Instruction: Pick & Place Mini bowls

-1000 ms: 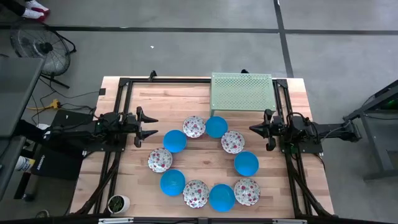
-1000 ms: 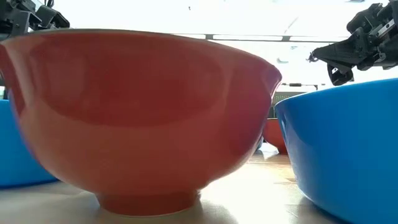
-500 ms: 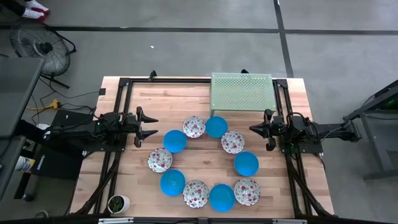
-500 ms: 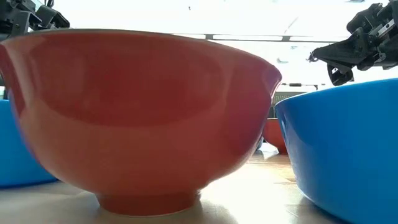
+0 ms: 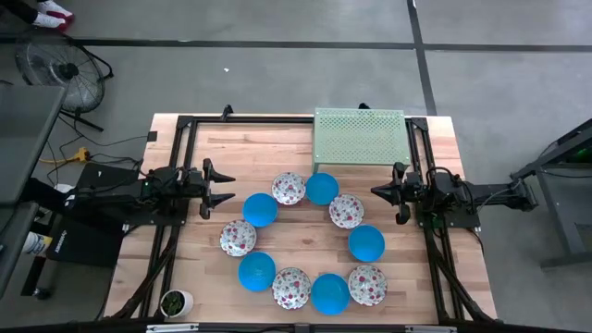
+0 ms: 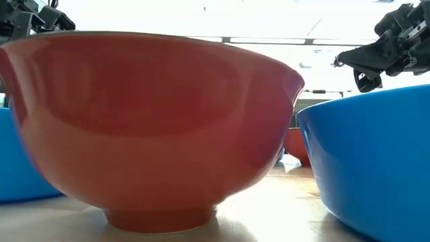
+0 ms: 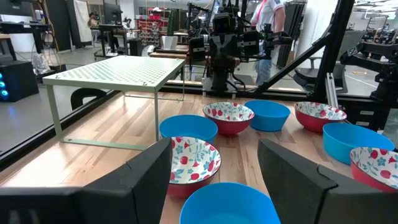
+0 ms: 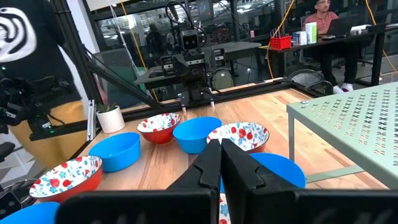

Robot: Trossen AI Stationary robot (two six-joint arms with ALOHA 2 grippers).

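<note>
Ten mini bowls stand upright on their bases in a ring on the wooden table. The blue ones include one point(image 5: 261, 209) near the left arm and one point(image 5: 366, 243) on the right side. The floral ones include one point(image 5: 289, 189) at the far side and one point(image 5: 291, 288) at the near side. My left gripper point(image 5: 228, 187) is open and hovers left of the ring; in its wrist view point(image 7: 214, 171) a blue bowl point(image 7: 229, 202) and a floral bowl point(image 7: 194, 160) lie ahead of it. My right gripper point(image 5: 376, 191) is shut point(image 8: 221, 146) and hovers right of the ring.
A pale green perforated rack point(image 5: 361, 139) stands on the far side of the table, behind the ring. A small white cup with a green plant point(image 5: 174, 302) sits at the near left corner. Black frame rails point(image 5: 176, 166) run along both sides. People show in the room beyond.
</note>
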